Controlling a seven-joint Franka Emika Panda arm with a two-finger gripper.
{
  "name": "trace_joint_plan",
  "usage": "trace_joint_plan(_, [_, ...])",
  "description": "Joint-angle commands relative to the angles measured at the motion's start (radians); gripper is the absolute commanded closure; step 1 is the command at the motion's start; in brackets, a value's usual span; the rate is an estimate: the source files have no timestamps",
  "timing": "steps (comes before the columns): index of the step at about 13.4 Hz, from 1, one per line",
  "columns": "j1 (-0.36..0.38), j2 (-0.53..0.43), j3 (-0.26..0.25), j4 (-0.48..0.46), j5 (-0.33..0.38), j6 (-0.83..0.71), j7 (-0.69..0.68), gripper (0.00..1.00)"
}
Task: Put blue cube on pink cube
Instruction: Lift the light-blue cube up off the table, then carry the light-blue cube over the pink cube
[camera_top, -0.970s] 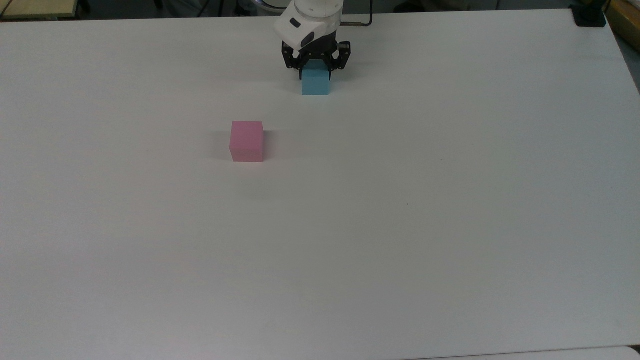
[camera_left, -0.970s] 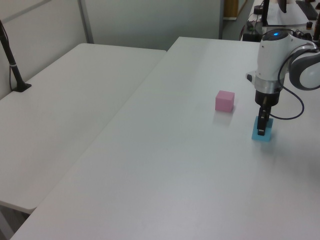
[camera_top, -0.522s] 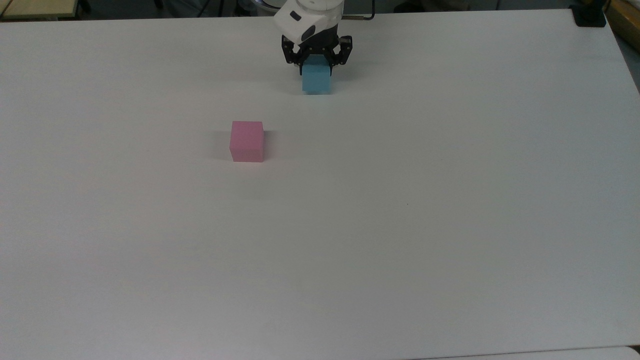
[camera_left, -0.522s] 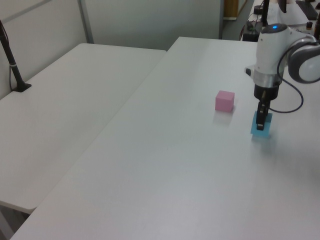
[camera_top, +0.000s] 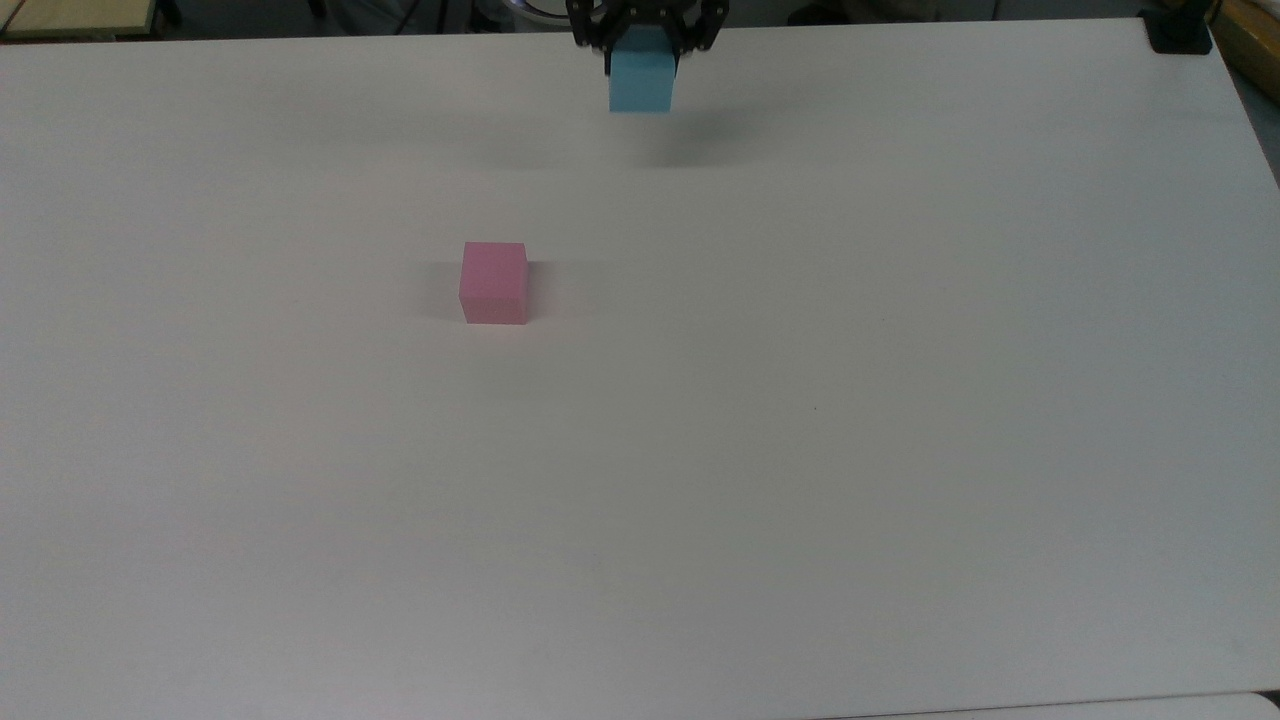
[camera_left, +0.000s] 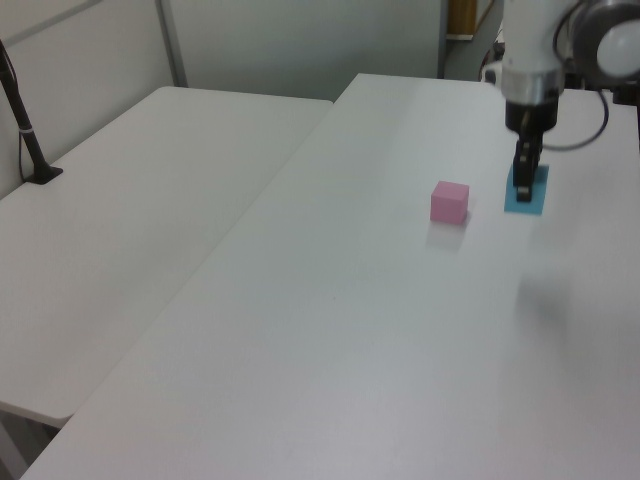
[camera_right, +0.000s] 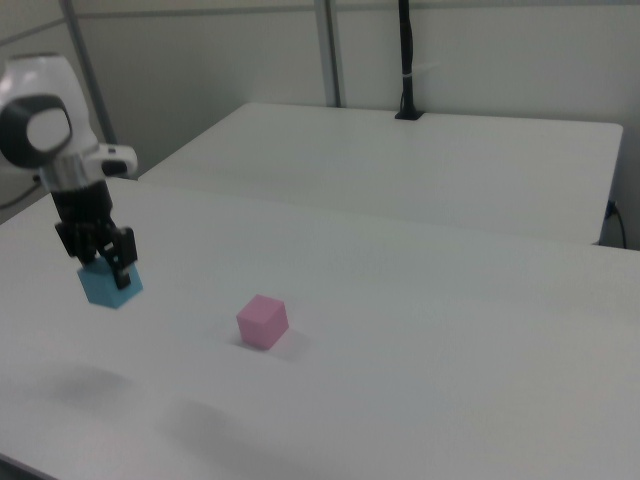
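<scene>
Two cubes, top view: my gripper (camera_top: 643, 42) at the far edge of the white table (camera_top: 800, 450) is clamped on the blue cube (camera_top: 641, 82), which hangs clear of the surface with its shadow on the table below it.
Pink cube, top view: the pink cube (camera_top: 494, 283) sits flat on the table, nearer the camera and toward the top view's left of the blue cube, well apart from it.
Left view: my gripper (camera_left: 525, 170) points straight down with the blue cube (camera_left: 527, 189) pinched between the fingers; the pink cube (camera_left: 450, 201) lies near, to the left view's left.
Right view: my gripper (camera_right: 100, 260) holds the blue cube (camera_right: 111, 284) in the air at the right view's left; the pink cube (camera_right: 262, 320) rests lower and to the right view's right, not touching it.
</scene>
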Motion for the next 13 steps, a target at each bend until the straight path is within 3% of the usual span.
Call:
trace_joint_plan(1, [0.007,-0.016,0.001,0.156,0.007,-0.156,0.010,0.76])
trace_joint_plan(5, [-0.005,0.016,-0.003,0.224,0.007,-0.147,-0.004,0.75])
trace_joint_plan(8, [-0.043,0.195,-0.014,0.424,0.005,-0.163,-0.030,0.75])
trace_joint_plan(13, [-0.098,0.315,-0.014,0.569,0.005,-0.158,-0.068,0.75])
